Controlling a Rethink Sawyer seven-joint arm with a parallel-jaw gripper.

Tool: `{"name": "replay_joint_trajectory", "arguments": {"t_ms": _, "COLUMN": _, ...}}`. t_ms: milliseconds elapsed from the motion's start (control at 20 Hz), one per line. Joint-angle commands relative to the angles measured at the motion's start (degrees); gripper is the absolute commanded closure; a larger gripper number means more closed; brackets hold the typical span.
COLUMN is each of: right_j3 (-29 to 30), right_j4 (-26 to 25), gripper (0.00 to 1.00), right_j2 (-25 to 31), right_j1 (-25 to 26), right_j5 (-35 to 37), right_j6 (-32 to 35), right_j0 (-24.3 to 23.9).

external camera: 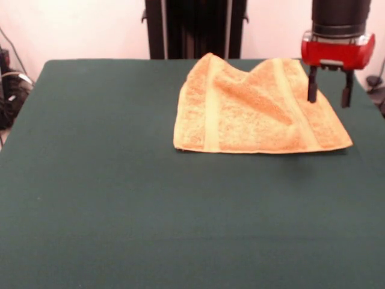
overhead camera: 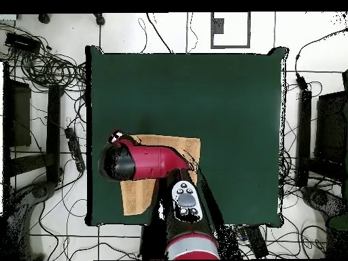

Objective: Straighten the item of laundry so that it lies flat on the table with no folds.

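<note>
Washcloth [external camera: 258, 108] on far right part of green table [external camera: 120, 198] in front view; near edge lies flat, far edge bunched into two peaks with diagonal fold between them. Paler bands run near left and right sides. Gripper [external camera: 329, 90] hangs by cloth's right edge, toward near corner, two dark fingers [external camera: 312, 90] apart, nothing between them.

Overhead view: red arm [overhead camera: 153, 163] covers most of cloth [overhead camera: 170, 146]; cloth near table's left edge, close to bottom. Gripper itself hidden there.
</note>
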Motion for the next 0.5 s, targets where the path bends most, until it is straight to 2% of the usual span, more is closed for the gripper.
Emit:
{"name": "replay_joint_trajectory", "arguments": {"t_ms": 50, "right_j3": -2.1, "right_j4": 0.1, "gripper": 0.0, "right_j2": 3.4, "right_j1": -3.2, "right_j5": 12.8, "right_j6": -2.5, "right_j0": -6.4}}
{"name": "replay_joint_trajectory", "arguments": {"t_ms": 300, "right_j3": -0.1, "right_j4": -4.5, "gripper": 0.0, "right_j2": 3.8, "right_j1": -4.9, "right_j5": 13.9, "right_j6": -7.9, "right_j0": -11.7}}
{"name": "replay_joint_trajectory", "arguments": {"t_ms": 500, "right_j3": 0.1, "right_j4": -8.7, "gripper": 0.0, "right_j2": 4.4, "right_j1": -3.9, "right_j5": 12.7, "right_j6": -9.8, "right_j0": -15.5}}
